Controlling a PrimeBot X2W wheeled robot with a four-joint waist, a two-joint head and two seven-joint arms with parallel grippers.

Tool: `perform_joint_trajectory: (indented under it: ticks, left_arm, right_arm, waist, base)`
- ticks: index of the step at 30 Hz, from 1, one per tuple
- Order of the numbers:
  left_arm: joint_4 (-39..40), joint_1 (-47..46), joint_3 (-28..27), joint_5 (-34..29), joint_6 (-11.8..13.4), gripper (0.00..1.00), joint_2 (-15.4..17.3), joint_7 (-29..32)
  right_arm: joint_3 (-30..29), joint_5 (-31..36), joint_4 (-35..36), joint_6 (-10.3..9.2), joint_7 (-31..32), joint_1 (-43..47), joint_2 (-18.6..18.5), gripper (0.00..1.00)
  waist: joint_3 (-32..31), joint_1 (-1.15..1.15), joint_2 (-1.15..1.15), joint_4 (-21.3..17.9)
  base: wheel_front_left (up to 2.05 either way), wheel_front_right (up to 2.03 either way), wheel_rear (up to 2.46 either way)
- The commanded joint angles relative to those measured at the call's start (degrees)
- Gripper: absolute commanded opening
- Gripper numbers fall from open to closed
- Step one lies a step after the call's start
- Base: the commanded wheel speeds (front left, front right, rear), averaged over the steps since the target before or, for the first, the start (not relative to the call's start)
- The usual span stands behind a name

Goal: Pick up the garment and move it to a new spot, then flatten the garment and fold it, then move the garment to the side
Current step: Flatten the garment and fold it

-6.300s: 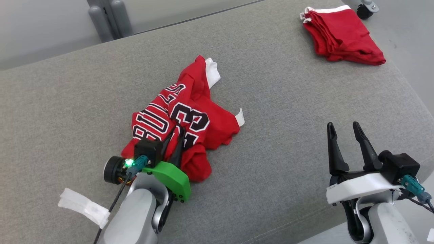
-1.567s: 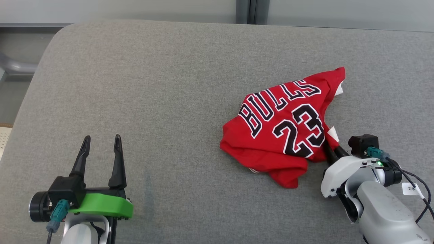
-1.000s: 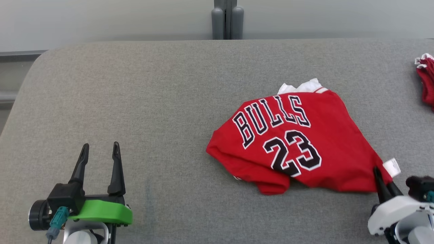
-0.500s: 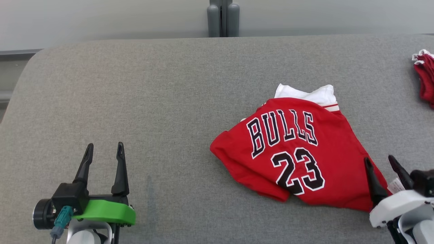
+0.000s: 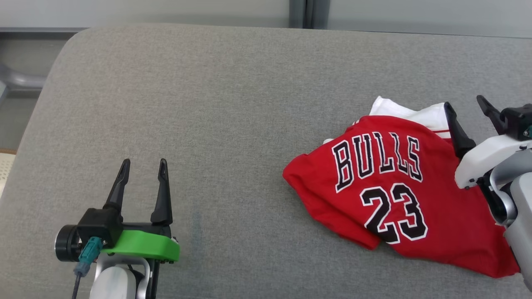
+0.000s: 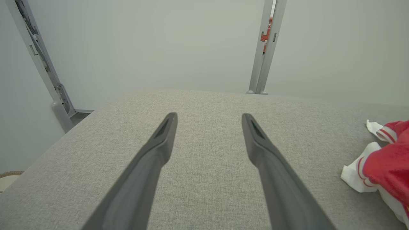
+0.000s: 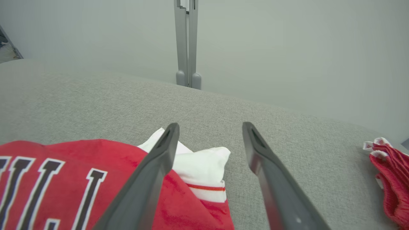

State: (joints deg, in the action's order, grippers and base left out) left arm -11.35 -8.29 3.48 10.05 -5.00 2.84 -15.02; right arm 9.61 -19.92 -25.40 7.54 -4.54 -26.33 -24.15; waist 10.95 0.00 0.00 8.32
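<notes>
The garment (image 5: 395, 195) is a red jersey with "BULLS 23" and white trim, lying crumpled on the right of the grey cushioned surface (image 5: 208, 104). My right gripper (image 5: 465, 106) hovers open over the jersey's upper right edge, above its white trim (image 7: 198, 166), with nothing between its fingers. In the right wrist view the gripper (image 7: 209, 127) points past the jersey (image 7: 64, 179) toward the far edge. My left gripper (image 5: 143, 164) stands open at the lower left, well apart from the jersey. Its wrist view shows the gripper (image 6: 209, 116) over bare cushion, with the jersey's edge (image 6: 383, 159) at right.
A second red garment (image 7: 391, 182) lies at the far right of the cushion. A grey post (image 7: 187, 41) rises behind the far edge before a pale wall. The cushion's rounded left corner (image 5: 70, 45) drops to the floor.
The right gripper has opened, let go of the jersey's lower right corner and moved up to its upper right edge. The jersey now lies spread out. The head camera has shifted.
</notes>
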Motion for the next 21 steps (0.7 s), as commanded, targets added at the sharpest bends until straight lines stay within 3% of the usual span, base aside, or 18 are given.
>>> perform_joint_trajectory:
  ticks: [1, 9, 16, 17, 18, 21]
  left_arm:
    - [0.04, -1.12, 0.37, 0.35, 0.38, 1.00, 0.12, -0.19]
    - [0.01, -2.36, 2.19, 1.48, 0.90, 1.00, 0.12, -0.19]
    - [0.05, -3.31, 3.17, 1.88, 1.47, 1.00, 0.12, -0.18]
    - [0.03, -3.36, 3.23, 1.86, 1.47, 1.00, 0.12, -0.18]
    - [-0.05, -3.45, 3.28, 1.80, 1.50, 1.00, 0.11, -0.18]
    - [-0.25, -3.77, 3.46, 1.62, 1.56, 1.00, 0.12, -0.19]
  right_arm:
    - [0.40, -0.20, -1.92, -0.10, 0.22, -1.77, -0.86, 1.00]
    - [2.32, -2.32, -15.15, -0.10, 0.72, -6.90, -2.61, 1.00]
    - [3.50, -8.50, -23.95, -0.08, 1.15, -8.63, -0.23, 1.00]
    - [4.06, -9.41, -24.62, -0.07, 1.54, -8.65, 0.11, 0.70]
    - [4.77, -10.39, -25.08, -0.05, 1.72, -8.75, 0.38, 0.00]
    - [6.57, -12.19, -25.70, -0.05, 0.82, -9.72, 0.13, 0.00]
  waist:
    - [1.88, 0.00, 0.00, 2.64]
    - [4.28, 0.00, 0.00, 5.84]
    - [5.63, 0.00, 0.00, 6.64]
    - [5.69, 0.00, 0.00, 6.62]
    - [5.72, 0.00, 0.00, 6.57]
    - [5.59, 0.00, 0.00, 6.50]
  base:
    - [0.00, 0.00, 0.00]
    - [0.00, 0.00, 0.00]
    - [0.00, 0.00, 0.00]
    - [0.00, 0.00, 0.00]
    - [0.00, 0.00, 0.00]
    - [0.00, 0.00, 0.00]
